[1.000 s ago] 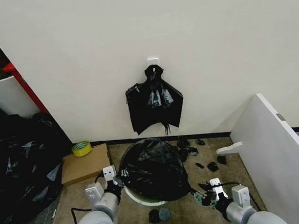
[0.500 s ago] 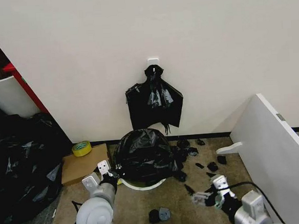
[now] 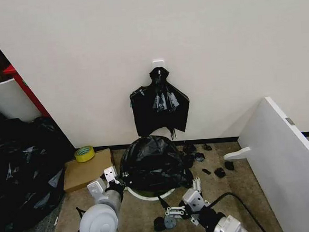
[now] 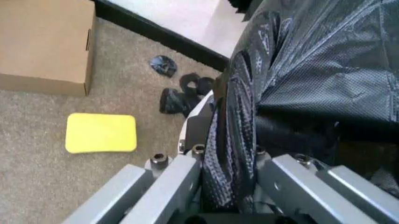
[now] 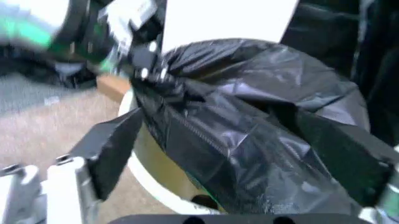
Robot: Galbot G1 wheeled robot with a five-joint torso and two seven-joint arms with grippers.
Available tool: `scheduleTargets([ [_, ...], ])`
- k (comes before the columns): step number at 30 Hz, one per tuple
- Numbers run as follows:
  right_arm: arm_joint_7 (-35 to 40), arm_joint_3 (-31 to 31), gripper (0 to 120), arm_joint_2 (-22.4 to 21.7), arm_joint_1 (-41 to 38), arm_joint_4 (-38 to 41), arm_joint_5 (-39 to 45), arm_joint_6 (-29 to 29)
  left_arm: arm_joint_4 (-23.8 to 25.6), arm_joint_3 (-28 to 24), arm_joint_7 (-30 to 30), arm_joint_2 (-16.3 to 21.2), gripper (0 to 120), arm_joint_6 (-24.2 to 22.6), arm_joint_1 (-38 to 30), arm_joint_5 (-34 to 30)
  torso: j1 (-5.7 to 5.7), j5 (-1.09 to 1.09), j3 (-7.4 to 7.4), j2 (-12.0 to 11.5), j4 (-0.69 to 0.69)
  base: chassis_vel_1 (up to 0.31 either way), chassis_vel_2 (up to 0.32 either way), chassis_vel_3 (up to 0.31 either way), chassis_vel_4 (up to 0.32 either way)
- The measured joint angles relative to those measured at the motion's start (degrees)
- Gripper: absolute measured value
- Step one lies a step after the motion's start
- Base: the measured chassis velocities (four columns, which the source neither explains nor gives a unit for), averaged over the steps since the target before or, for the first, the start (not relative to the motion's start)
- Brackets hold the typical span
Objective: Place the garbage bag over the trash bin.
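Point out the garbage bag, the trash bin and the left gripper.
garbage bag (image 3: 153, 161): head view, its crinkled top over the bin.
trash bin (image 3: 144, 196): head view, exposed white rim in front.
left gripper (image 3: 116, 181): head view, fingertips at the bag's edge.

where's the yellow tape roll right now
In the head view, the yellow tape roll sits on the cardboard box, left of the trash bin.

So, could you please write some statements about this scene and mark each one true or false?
1. The garbage bag is draped over the trash bin. True.
2. The left tool is open, away from the bag. False: it is shut on the bag's edge.
3. A yellow tape roll sits on the cardboard box. True.
4. The bunch of black bags lies on the floor. False: it hangs on the wall.
5. The right tool grips the bin's rim. False: it is open, in front of the bin.
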State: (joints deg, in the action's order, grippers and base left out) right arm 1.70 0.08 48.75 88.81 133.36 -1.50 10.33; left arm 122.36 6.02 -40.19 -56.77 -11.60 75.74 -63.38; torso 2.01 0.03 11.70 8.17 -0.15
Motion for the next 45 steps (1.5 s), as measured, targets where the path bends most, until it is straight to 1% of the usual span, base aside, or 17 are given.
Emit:
scheduleTargets([
  [4,-0.9,-1.6,80,-1.2,-1.7,-1.3,-2.6,-0.1,0.2,0.0,0.0,0.0,0,-0.2,0.1,0.1,0.0,0.0,0.0,0.0,0.0,0.0,0.0,0.0,0.0],
  [6,-1.4,-3.3,67,-2.2,-3.2,-2.5,-4.6,0.1,0.4,0.0,0.0,-0.1,0,-0.4,0.2,0.2,0.0,0.0,0.0,0.0,-0.01,0.0,0.0,0.0,0.0],
  [8,-1.4,-3.7,65,-2.3,-3.7,-2.9,-5.0,0.2,0.4,0.0,0.0,-0.1,0,-0.4,0.2,0.2,0.0,0.0,0.0,0.0,-0.01,0.0,0.0,0.0,0.0],
  [13,-1.0,-5.6,42,-3.7,-7.3,-6.0,-8.7,0.5,0.9,-0.3,0.1,-0.2,0,-0.6,0.6,0.4,0.0,0.0,0.0,0.0,0.0,0.0,0.0,0.0,0.0],
  [14,-1.0,-5.6,42,-3.7,-7.3,-6.0,-8.7,0.5,0.9,-0.3,0.1,-0.2,0,-0.6,0.6,0.4,0.0,0.0,0.0,0.0,0.0,0.0,0.0,0.0,0.0],
  [18,-0.7,-5.8,28,-4.2,-8.7,-6.5,-9.9,0.4,1.1,-0.3,0.2,-0.2,0,-0.8,0.7,0.4,0.0,0.0,0.0,0.0,0.0,0.0,0.0,0.0,0.0],
  [21,-0.6,-6.2,13,-5.0,-9.8,-6.8,-10.7,0.4,1.1,-0.5,0.2,-0.3,0,-0.9,0.5,0.4,0.0,0.0,0.0,0.0,0.0,0.0,0.0,0.0,0.0],
  [24,-0.6,-6.3,9,-5.3,-10.0,-6.9,-10.6,0.4,1.2,-0.5,0.2,-0.3,0,-0.9,0.5,0.4,0.0,0.0,0.0,0.0,0.0,0.0,0.0,0.0,0.0],
  [26,-0.6,-6.7,0,-5.7,-10.5,-6.8,-9.5,0.4,1.3,-0.5,0.4,-0.2,0,-1.0,0.6,0.5,0.0,0.0,0.0,0.0,-0.01,0.0,0.0,0.0,0.0],
  [29,-0.6,-7.0,0,-6.3,-11.9,-5.4,-3.2,1.3,1.3,-0.5,1.1,0.1,0,-1.1,1.2,1.8,0.0,0.01,0.0,0.0,0.0,0.0,0.0,0.0,0.0],
  [30,-0.6,-7.0,0,-6.3,-11.9,-5.4,-3.2,1.3,1.3,-0.5,1.1,0.1,0,-1.1,1.2,1.8,0.0,0.01,0.0,0.0,0.0,0.0,0.0,0.0,0.0],
  [32,-0.6,-7.0,0,-6.7,-12.4,-3.9,2.6,2.6,1.2,-0.5,1.6,0.1,0,-1.1,1.3,2.7,0.0,0.01,0.0,0.0,0.0,0.0,0.0,0.0,0.0],
  [34,-0.7,-6.7,0,-7.9,-13.0,-0.9,13.1,5.8,0.9,-0.5,2.2,0.2,0,-1.0,1.4,4.0,0.0,0.0,0.0,0.0,0.0,0.0,0.0,0.0,0.0],
  [35,-1.5,-5.9,0,-9.1,-13.6,1.8,21.9,9.0,0.7,-0.5,2.7,0.3,0,-0.9,1.3,4.9,0.0,-0.01,0.0,0.0,0.0,0.0,0.0,0.0,0.0],
  [38,-2.7,-5.1,0,-10.8,-14.9,4.7,32.0,12.9,0.6,-0.5,3.0,0.4,0,-0.7,1.1,5.3,0.0,-0.01,0.0,0.0,-0.01,0.0,0.0,0.0,0.0],
  [42,-2.8,-5.1,0,-11.3,-17.1,5.8,37.4,15.0,1.0,-0.5,3.3,0.4,0,-0.8,1.2,5.4,0.0,-0.01,0.0,0.0,-0.01,0.0,0.0,0.0,0.0],
  [45,-2.6,-5.4,0,-11.2,-19.1,5.4,37.9,15.2,1.7,-0.4,3.8,0.6,0,-0.9,1.7,5.4,0.0,0.0,0.0,0.0,-0.01,0.0,0.0,0.0,0.0],
])
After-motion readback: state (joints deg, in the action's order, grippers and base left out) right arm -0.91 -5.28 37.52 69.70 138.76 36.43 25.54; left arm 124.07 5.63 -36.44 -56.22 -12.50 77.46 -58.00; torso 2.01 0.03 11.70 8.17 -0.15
